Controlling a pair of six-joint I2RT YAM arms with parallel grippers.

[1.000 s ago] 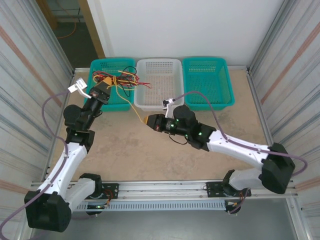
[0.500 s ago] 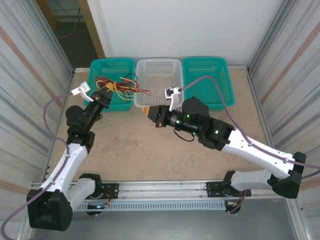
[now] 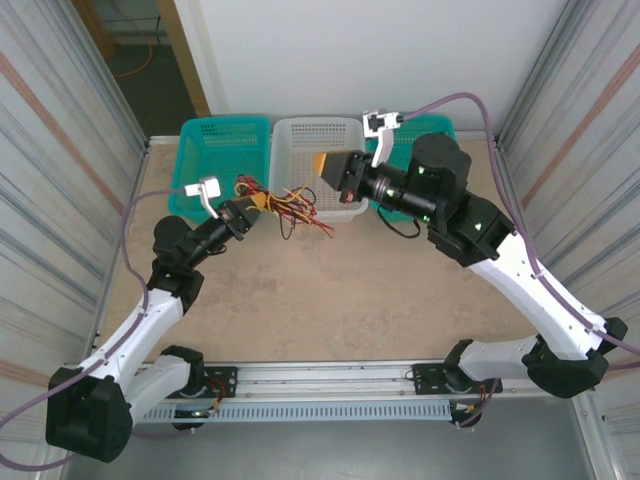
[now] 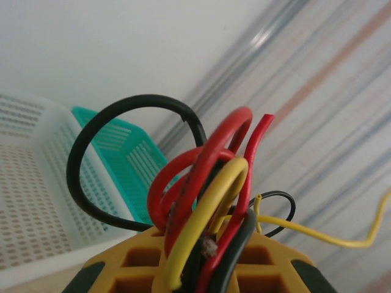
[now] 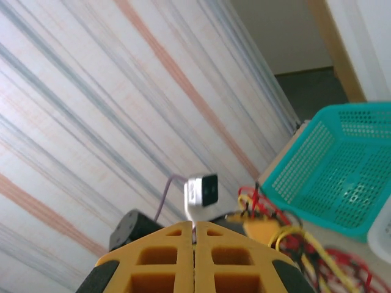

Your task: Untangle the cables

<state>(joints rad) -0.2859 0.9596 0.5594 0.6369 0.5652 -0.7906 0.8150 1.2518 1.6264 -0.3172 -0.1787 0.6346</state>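
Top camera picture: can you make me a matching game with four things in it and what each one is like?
Things:
1 left gripper
2 right gripper
3 cables
4 white basket

What it is like:
A red, black and yellow
B fingers pressed together
C middle of the row of three
D clamped on a bundle of wires

Pairs: 1-D, 2-B, 3-A, 4-C

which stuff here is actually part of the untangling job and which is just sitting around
Part of the job:
- cables, red, black and yellow
- left gripper, shut on the cables
- right gripper, shut

Just sitting around, as far as I can tell:
- teal basket
- white basket
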